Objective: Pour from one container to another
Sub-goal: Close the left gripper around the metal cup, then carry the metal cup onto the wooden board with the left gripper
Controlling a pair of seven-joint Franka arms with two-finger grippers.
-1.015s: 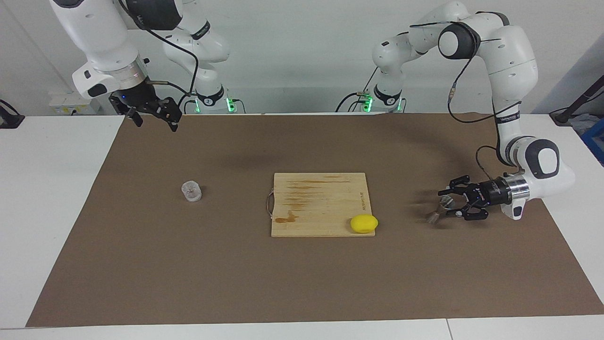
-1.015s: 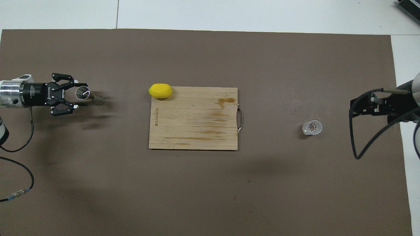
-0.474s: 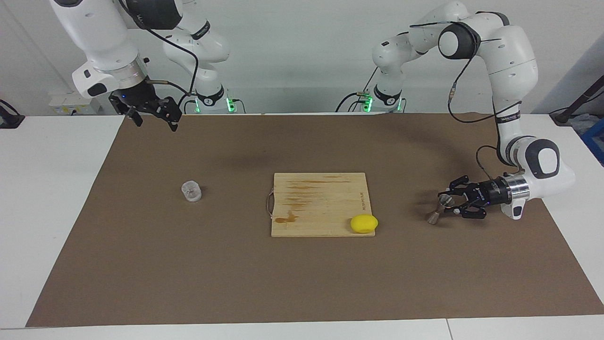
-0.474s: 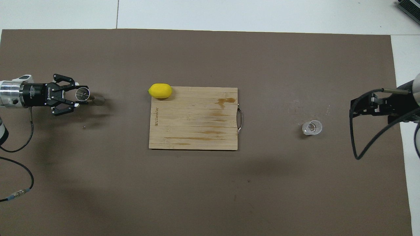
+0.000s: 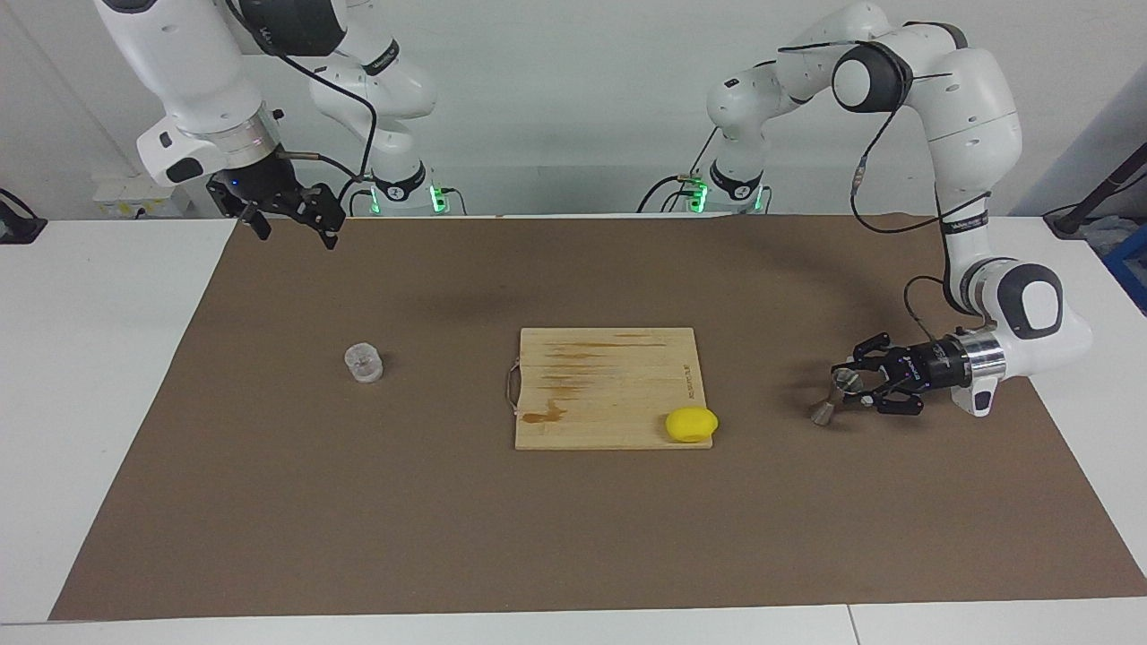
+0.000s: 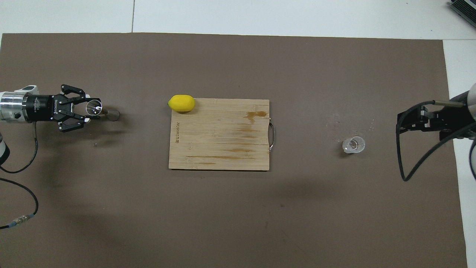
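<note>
The small clear cup (image 5: pixel 364 363) (image 6: pixel 353 144) stands on the brown mat toward the right arm's end of the table. At the left arm's end, the shiny steel hourglass jigger (image 5: pixel 826 403) (image 6: pixel 103 111) is down at the mat. My left gripper (image 5: pixel 849 388) (image 6: pixel 92 111) reaches in level, low over the mat, and is shut on the jigger's upper cone. My right gripper (image 5: pixel 296 231) (image 6: pixel 401 121) waits raised and open over the mat's right end, holding nothing.
A wooden cutting board (image 5: pixel 609 376) (image 6: pixel 223 137) with a metal handle lies at the mat's middle, between cup and jigger. A yellow lemon (image 5: pixel 691 424) (image 6: pixel 181 103) sits at the board's corner toward the jigger. Cables trail from both arms.
My left gripper's fingers have closed in on the jigger, which had looked blurred and now sits still in the grip. The right arm and the cup have not moved.
</note>
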